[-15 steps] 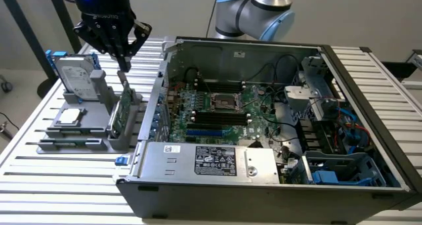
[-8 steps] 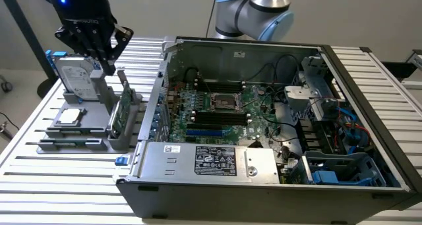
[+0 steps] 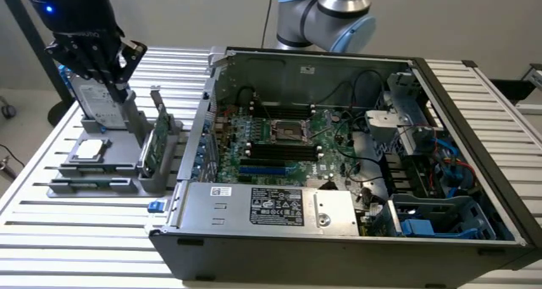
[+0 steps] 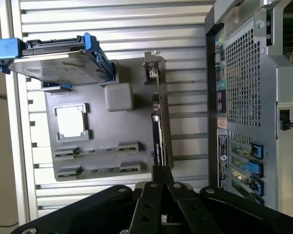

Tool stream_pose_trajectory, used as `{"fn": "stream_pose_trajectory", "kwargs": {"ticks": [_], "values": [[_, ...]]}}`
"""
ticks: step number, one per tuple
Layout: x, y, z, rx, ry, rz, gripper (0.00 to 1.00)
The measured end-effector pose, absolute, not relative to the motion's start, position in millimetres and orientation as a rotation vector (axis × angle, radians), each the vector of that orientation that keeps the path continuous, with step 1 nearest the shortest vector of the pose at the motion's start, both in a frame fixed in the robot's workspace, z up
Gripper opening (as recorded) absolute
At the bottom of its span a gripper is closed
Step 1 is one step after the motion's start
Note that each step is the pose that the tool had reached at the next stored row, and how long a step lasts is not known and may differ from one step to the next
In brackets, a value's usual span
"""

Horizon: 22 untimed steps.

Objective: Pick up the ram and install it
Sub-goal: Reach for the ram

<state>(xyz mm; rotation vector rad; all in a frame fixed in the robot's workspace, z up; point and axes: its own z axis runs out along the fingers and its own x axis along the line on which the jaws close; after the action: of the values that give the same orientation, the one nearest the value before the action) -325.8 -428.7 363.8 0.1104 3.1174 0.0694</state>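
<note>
**Shut gripper hangs over the parts holder**

The gripper [image 4: 161, 168] hangs above the grey parts holder [image 4: 95, 141], its fingers [image 4: 147, 197] pressed together with nothing between them. Just past the fingertips a green expansion card [image 3: 158, 140] stands on edge, its metal bracket [image 4: 152, 63] at the far end. The ram cannot be picked out for certain. A thin dark strip [image 4: 157, 141] runs along that card, and whether it is the ram or the card's own edge is unclear. Further along the holder sit a square processor chip [image 4: 71, 121] and a silver hard drive [image 4: 53, 61] in blue rails. On the exterior view's right of the holder, the open computer case [image 3: 339, 260] shows its motherboard [image 3: 330, 155]. Everything rests on a slatted aluminium table [image 3: 85, 238] before a pale wall [image 3: 195, 16].
</note>
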Motion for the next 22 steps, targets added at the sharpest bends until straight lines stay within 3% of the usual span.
{"fn": "stream_pose_trajectory", "kwargs": {"ticks": [22], "values": [[-402.9,-443.1,346.6,0.110,3.117,0.069,0.11]]}}
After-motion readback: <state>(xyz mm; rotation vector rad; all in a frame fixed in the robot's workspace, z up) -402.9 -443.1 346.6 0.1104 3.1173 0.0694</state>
